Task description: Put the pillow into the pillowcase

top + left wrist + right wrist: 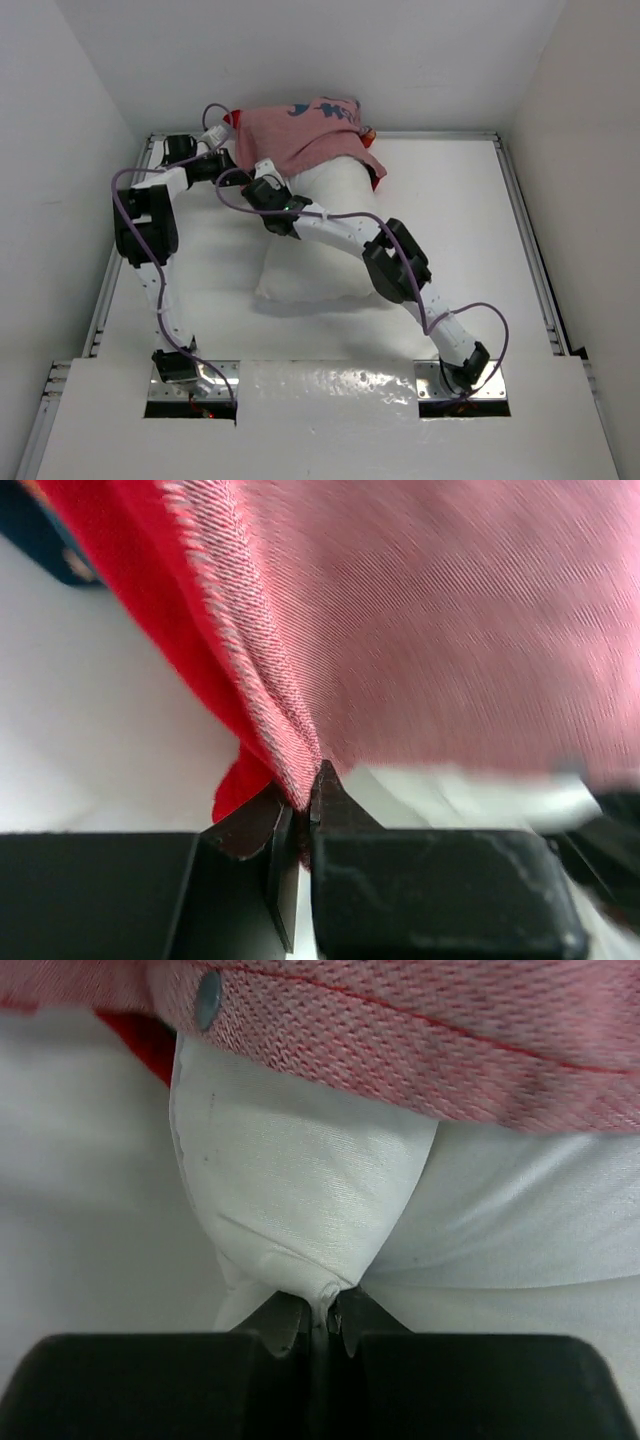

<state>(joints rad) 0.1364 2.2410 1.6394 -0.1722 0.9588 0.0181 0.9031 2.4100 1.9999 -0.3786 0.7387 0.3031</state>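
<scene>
Left gripper is clamped tight, fingers pressed together on the folded hem of the pillowcase. The faded pink weave fans up and away from the fingertips, with brighter red cloth tucked just to their left. Over on the right gripper, the fingers are also pressed together, pinching a puckered nub of the pillow. The white cloth bulges out straight ahead of the tips. Just beyond that bulge hangs the pillowcase edge, with a small round stud above and left of the fingers. So both arms have a grip, one on each fabric, and they sit close together at the mouth of the case. From overhead, the case drapes only over the far end of the pillow, past both sets of fingers. The long plump body on the near side of them lies bare on the white table. I'd call this early to middling: the opening is started over one end, but most of the pillow is outside. What's left, by my reading, is to draw the case down toward the arm bases, or feed the pillow deeper, until the near end is covered.
</scene>
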